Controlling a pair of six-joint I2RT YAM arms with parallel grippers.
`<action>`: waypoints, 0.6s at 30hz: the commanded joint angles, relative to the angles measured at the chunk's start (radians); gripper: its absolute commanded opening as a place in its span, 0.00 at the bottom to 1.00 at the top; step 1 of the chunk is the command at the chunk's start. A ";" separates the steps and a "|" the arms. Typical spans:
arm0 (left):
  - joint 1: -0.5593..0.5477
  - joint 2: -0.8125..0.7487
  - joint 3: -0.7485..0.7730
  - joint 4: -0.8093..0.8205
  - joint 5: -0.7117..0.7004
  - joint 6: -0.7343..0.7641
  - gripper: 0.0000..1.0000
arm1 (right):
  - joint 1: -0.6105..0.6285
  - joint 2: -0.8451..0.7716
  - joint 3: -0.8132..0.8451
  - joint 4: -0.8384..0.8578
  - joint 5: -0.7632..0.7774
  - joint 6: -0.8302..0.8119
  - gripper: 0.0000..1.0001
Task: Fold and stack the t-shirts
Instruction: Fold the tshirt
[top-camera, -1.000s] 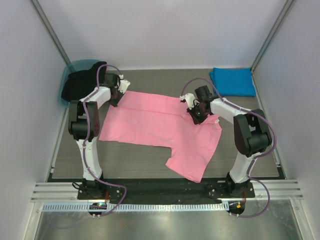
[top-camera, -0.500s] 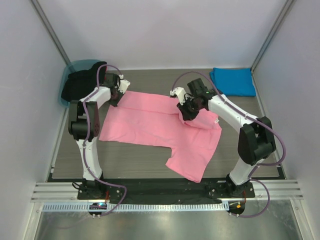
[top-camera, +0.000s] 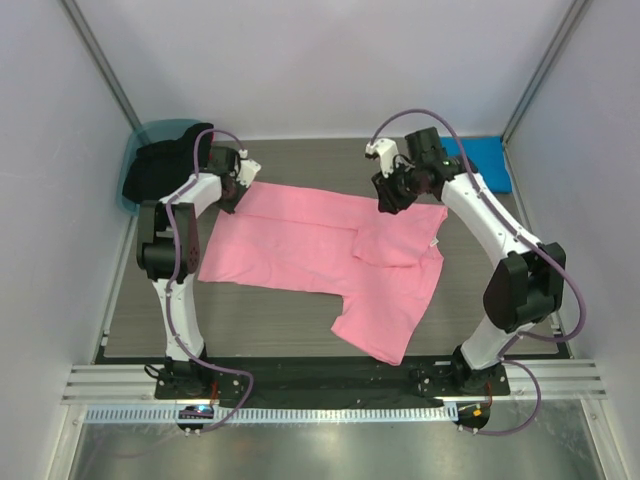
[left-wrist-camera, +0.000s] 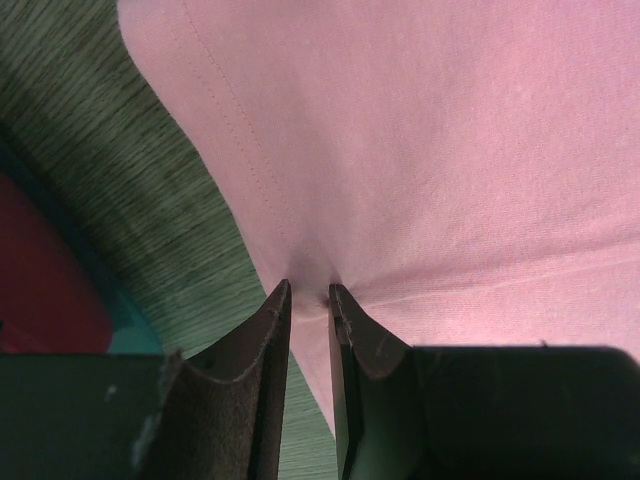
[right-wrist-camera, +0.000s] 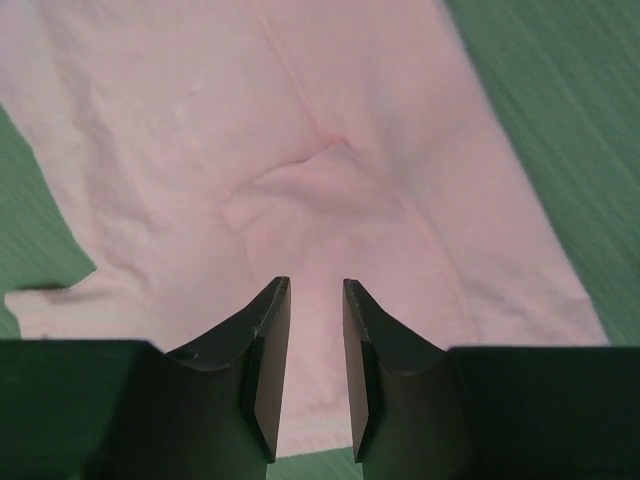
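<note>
The left gripper (left-wrist-camera: 308, 290) is nipped down on the pink shirt (top-camera: 320, 250). Its two fingertips stand only a sliver apart on the shirt's edge, and the cloth puckers into a small pinch right between them. From these fingers the shirt spreads ahead and off to the right, lying flat on the table (top-camera: 280, 320). To their left there is bare tabletop. The teal tub (top-camera: 150, 135) stands just beyond this gripper, on its outer side, in the far left corner. A dark cloth (top-camera: 165, 165) is heaped over its rim.

The right gripper (right-wrist-camera: 316, 285) hangs above the far right part of the same shirt and holds nothing. Its jaws stand a narrow gap apart with only air between them, clear of the cloth. Straight below and a little ahead of its fingertips the pink fabric shows a small raised crease. On the side nearer the arm's base, a flap of the shirt lies folded over onto the body. Past that the shirt runs on toward the base, ending in an angled corner.

The blue shirt (top-camera: 488, 165) lies folded just behind this gripper on its outer side, in the far right corner of the table. It is apart from the pink one and partly hidden by the arm
</note>
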 joint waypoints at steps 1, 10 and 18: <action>-0.002 -0.037 -0.005 0.010 -0.010 0.013 0.23 | 0.026 -0.048 -0.103 -0.159 -0.092 -0.107 0.33; -0.005 -0.038 -0.021 0.010 -0.011 0.016 0.22 | 0.026 -0.089 -0.365 -0.166 -0.024 -0.207 0.25; -0.008 -0.035 -0.024 0.011 -0.019 0.019 0.21 | 0.016 0.004 -0.391 -0.065 0.103 -0.205 0.25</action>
